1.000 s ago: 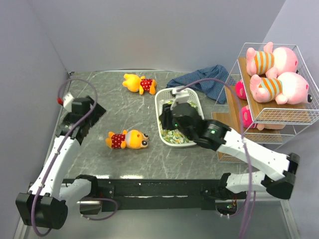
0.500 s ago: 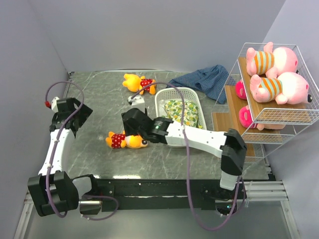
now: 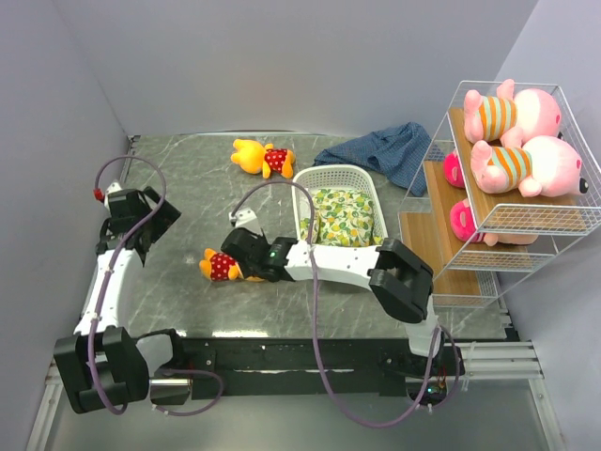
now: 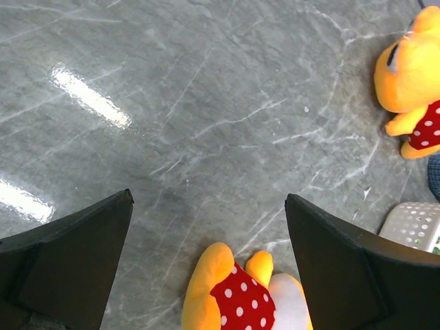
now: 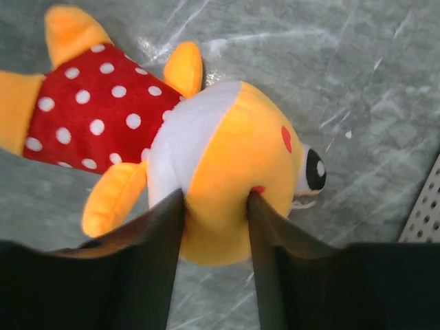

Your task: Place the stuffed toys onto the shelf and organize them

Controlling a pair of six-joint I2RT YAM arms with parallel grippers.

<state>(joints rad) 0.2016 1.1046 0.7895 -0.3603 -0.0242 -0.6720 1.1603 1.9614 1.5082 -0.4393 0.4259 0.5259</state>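
A grey marbled table [image 3: 188,188] is seen, with the shelf [image 3: 432,235] set at its right edge. Two striped pigs [image 3: 526,164] are laid on the top tier, and pink dolls [image 3: 462,221] are tucked on the tier below. A white basket [image 3: 310,178] with a lemon-print cloth [image 3: 343,216] is placed just left of the shelf.

Two bears are left on the table: the far bear [image 3: 261,157] near the back wall, and the near bear [image 5: 227,179] out in the open, well apart from the shelf.

The near bear's head is under the right gripper [image 5: 214,199], and the plush is not yet gripped by the fingers. The toy is judged to be light, soft and squashy. The round head is thought a fair place to hold, since the limp limbs would likely slip. The left gripper [image 4: 210,199] is held spread and empty above the table.
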